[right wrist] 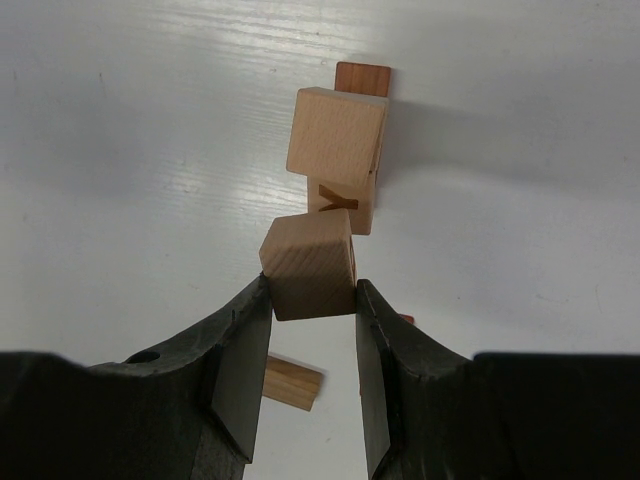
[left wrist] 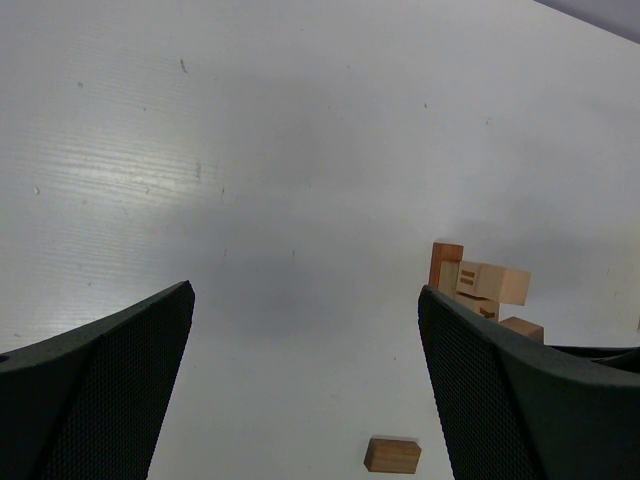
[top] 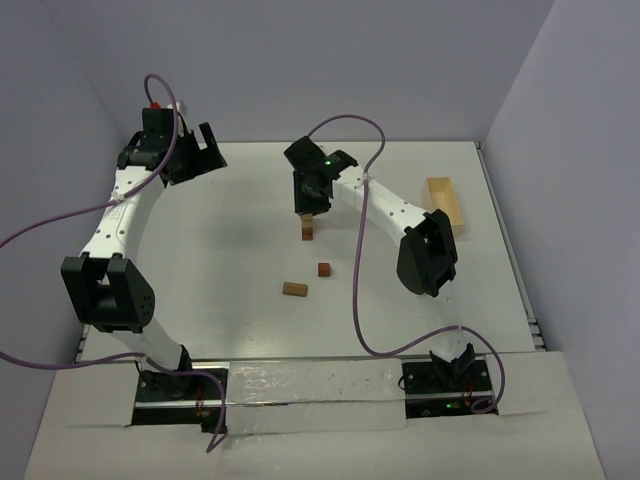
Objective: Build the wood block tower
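The tower (top: 308, 229) is a short column of tan and reddish-brown wood blocks at the table's middle. My right gripper (top: 311, 206) hovers right over it, shut on a tan cube (right wrist: 310, 265). In the right wrist view (right wrist: 310, 292) the held cube is close to the tower's tan blocks (right wrist: 337, 135), with a reddish-brown block (right wrist: 362, 78) behind them; I cannot tell whether they touch. Two loose blocks lie nearer me: a tan bar (top: 294, 289) and a reddish-brown cube (top: 324, 269). My left gripper (top: 197, 150) is open and empty at the far left (left wrist: 305, 292), well away from the tower (left wrist: 482, 285).
A pale wooden tray (top: 447, 203) stands at the right side of the table. The right arm's purple cable loops over the table between the tower and the tray. Grey walls enclose the table on the left, back and right.
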Available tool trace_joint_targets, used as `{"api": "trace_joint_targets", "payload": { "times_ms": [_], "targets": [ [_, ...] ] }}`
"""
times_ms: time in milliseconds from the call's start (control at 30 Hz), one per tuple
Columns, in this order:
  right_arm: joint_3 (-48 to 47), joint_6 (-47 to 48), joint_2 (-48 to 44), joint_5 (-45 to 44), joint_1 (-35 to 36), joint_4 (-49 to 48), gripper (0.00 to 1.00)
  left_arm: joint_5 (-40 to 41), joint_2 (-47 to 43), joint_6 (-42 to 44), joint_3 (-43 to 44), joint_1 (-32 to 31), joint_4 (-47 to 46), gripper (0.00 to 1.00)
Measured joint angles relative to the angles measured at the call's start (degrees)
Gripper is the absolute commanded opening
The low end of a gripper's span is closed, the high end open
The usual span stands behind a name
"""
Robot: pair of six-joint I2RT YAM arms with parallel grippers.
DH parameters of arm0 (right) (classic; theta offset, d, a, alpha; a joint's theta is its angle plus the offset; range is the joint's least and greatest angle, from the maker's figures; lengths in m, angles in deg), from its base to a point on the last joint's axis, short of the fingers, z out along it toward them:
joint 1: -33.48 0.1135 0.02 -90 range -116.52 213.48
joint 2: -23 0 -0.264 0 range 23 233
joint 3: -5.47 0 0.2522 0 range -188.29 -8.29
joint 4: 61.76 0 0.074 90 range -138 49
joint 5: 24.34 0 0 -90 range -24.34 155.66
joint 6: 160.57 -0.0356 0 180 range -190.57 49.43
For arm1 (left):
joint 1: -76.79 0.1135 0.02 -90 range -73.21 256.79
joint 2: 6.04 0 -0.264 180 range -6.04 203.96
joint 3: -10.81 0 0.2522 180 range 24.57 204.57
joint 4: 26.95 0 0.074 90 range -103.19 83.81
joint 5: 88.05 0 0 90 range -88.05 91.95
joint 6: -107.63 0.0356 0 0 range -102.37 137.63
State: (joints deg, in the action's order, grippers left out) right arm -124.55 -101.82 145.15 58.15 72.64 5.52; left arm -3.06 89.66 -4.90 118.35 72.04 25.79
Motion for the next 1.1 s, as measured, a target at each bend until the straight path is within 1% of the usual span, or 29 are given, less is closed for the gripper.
{"api": "trace_joint_targets", "payload": {
  "times_ms": [567,1100],
  "targets": [
    [1.4,0.0,-0.42,0.05,-0.04,-0.11,0.08,-0.37,0.0,-0.42,0.0,0.0,-0.02,0.99],
    [-0.36,0.02,0.19,0.09,-1.22,0.0,0.1,-0.37,0.0,-0.42,0.0,0.0,-0.02,0.99]
  ]
}}
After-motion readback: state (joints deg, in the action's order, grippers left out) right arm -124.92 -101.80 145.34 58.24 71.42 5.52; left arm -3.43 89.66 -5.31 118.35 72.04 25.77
